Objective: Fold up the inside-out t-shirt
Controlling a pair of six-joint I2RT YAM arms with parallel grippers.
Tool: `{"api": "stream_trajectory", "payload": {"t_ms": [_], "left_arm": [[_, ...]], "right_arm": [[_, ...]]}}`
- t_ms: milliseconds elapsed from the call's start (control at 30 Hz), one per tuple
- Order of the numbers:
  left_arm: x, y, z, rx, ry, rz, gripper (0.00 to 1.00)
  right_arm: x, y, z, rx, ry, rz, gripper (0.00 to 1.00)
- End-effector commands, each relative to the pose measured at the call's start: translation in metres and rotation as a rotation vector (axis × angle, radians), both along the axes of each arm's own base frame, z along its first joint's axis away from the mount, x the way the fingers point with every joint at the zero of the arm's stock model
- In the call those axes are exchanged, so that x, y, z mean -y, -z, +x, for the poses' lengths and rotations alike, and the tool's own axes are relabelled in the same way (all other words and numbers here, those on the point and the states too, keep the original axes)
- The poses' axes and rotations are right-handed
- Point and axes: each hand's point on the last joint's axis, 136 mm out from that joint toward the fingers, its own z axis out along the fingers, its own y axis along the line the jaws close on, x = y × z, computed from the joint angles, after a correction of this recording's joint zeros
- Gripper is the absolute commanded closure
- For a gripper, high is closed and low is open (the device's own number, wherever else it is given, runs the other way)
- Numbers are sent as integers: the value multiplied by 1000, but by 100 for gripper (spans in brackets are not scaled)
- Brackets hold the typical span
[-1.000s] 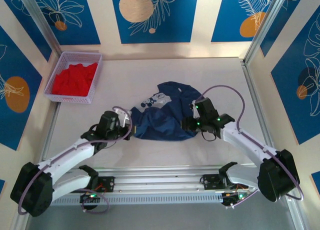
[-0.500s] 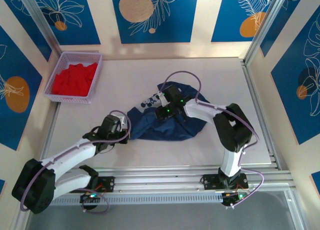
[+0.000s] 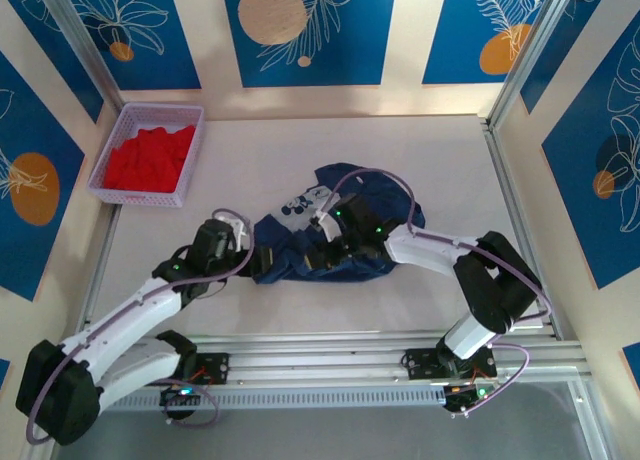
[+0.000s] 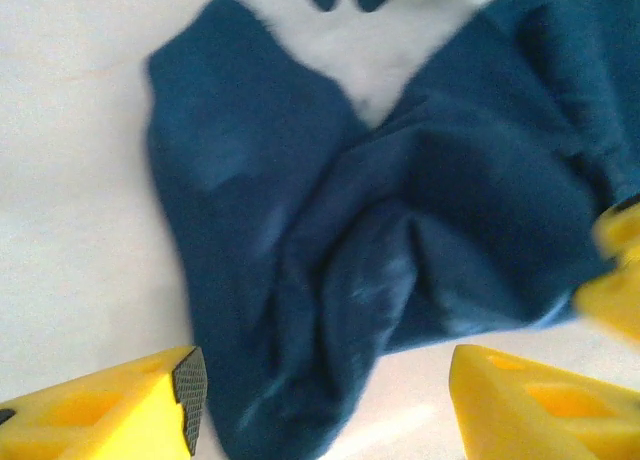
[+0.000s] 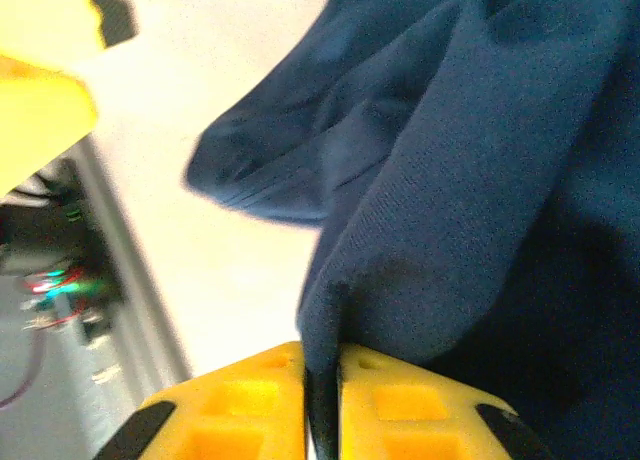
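The inside-out t-shirt (image 3: 290,242) lies crumpled at the middle of the table, navy with a pale print patch (image 3: 300,206) on its far left part. My left gripper (image 3: 252,257) is at the shirt's near-left edge. In the left wrist view it (image 4: 322,390) stands open, and a navy fold (image 4: 400,200) lies loose on the table between the yellow fingers (image 4: 130,405). My right gripper (image 3: 325,255) reaches across the shirt from the right. In the right wrist view it (image 5: 322,375) is shut on a pinched fold of the navy cloth (image 5: 480,160).
A lilac basket (image 3: 160,108) holding a bright red garment (image 3: 148,160) stands at the back left. A metal rail (image 3: 330,355) runs along the near edge. The two grippers are close together over the shirt's near-left part.
My left gripper has opened and let go of the shirt's left edge. My right gripper swept from the shirt's right side to its left, closed on a fold and drew it nearer.
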Motion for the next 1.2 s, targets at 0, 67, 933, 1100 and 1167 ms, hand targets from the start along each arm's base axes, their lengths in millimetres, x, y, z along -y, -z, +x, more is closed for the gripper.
{"api": "stream_trajectory", "payload": {"t_ms": [0,67,933,1100,1167], "left_arm": [[39,-12,-4,10,191,-81,34],[52,-12,-6,19,260,-78,33],[107,43,-3,-42,324,-23,96],[85,65,-22,-99,283,-1,100],[74,74,-31,-117,258,13,100]], "right_arm": [[-14,-36,-15,-34,-85,176,76],[-4,-37,-5,-25,-42,170,70],[33,24,55,20,279,-203,54],[39,12,73,85,343,-216,89],[46,2,74,106,360,-196,99]]}}
